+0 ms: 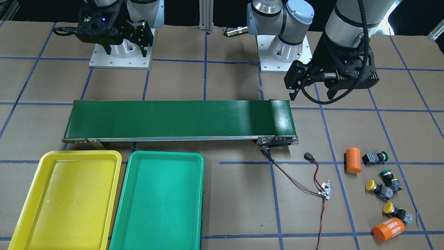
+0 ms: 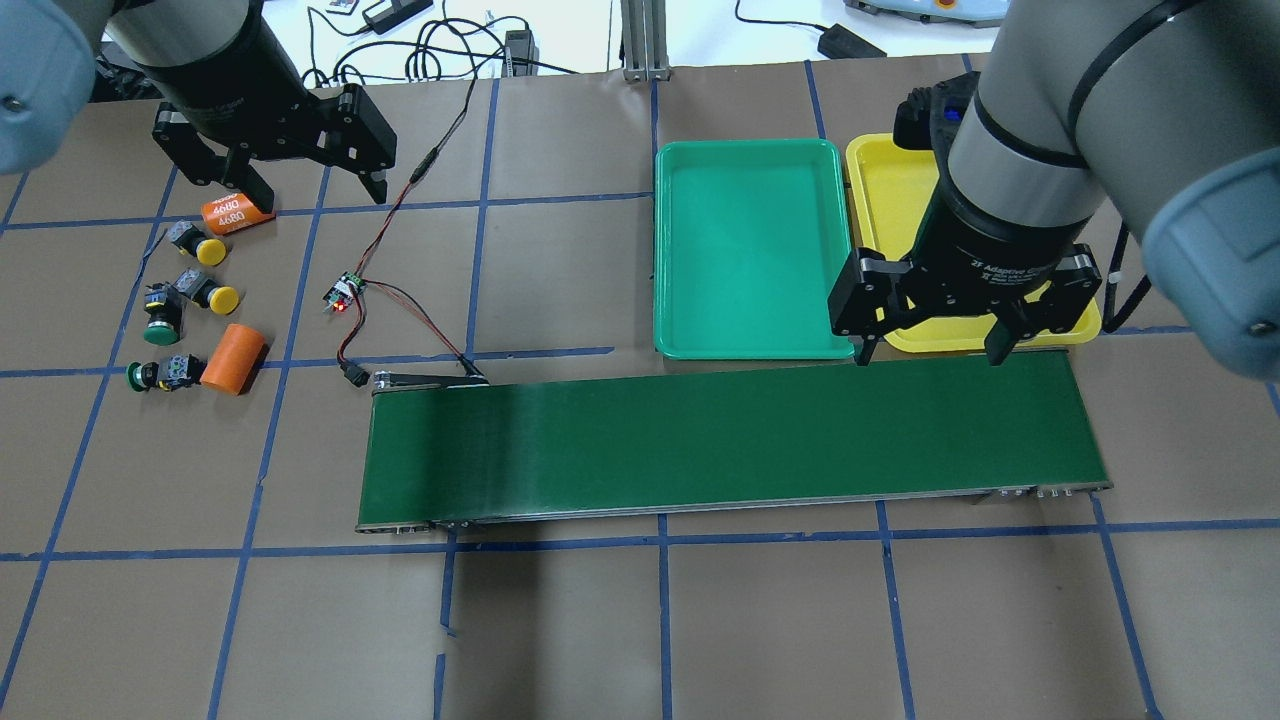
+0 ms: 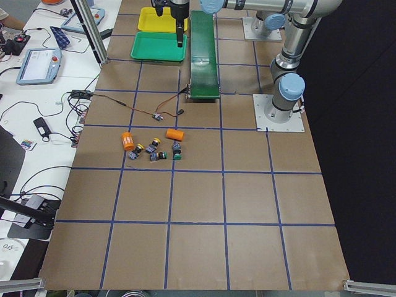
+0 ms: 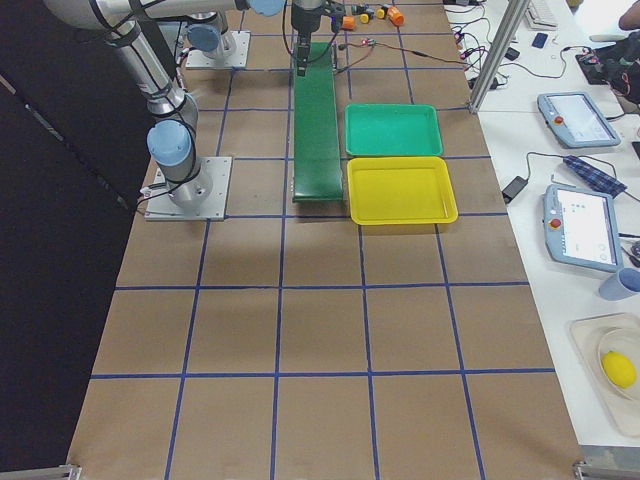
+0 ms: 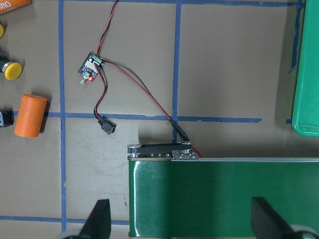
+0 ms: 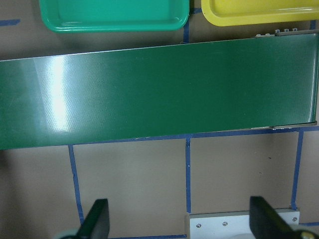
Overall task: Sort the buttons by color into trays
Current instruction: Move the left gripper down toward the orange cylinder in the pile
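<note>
Buttons: four, lying sideways, lower right of front view; yellow mushroom caps point left, one green right. Trays, glossy rounded plastic: lower left. Left claw, right claw: jaws spread, nothing held.

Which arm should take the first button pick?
Left. All four buttons lie on the robot's left side, close to the open left gripper. The right gripper, also open, hangs at the far end of the conveyor belt, across the belt from the trays, so it would probably need to reach across.
</note>
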Tool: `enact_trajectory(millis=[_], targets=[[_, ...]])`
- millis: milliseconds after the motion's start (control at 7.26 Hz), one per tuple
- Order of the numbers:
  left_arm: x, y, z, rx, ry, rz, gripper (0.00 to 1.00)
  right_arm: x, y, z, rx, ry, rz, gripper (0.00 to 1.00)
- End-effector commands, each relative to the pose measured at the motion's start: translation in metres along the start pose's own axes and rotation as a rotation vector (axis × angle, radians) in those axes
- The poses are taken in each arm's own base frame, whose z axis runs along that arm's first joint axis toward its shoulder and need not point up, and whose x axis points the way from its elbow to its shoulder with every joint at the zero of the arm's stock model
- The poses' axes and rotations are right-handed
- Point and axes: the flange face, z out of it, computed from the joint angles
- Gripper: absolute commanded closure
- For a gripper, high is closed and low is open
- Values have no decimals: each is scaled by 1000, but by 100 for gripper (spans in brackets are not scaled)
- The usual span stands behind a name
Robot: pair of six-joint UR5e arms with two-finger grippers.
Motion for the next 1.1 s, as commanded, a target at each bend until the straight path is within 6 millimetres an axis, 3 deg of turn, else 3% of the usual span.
enact_trajectory(millis=[0,275,964], targets=[[0,0,0,-1,2,-1,0,3,3,-6,25,6,2,0],[0,2,3,-7,2,1,0,30,-6,-4,15,28,55,0],[0,4,5,-13,1,-1,0,34,-2,0,5,24,63,0]])
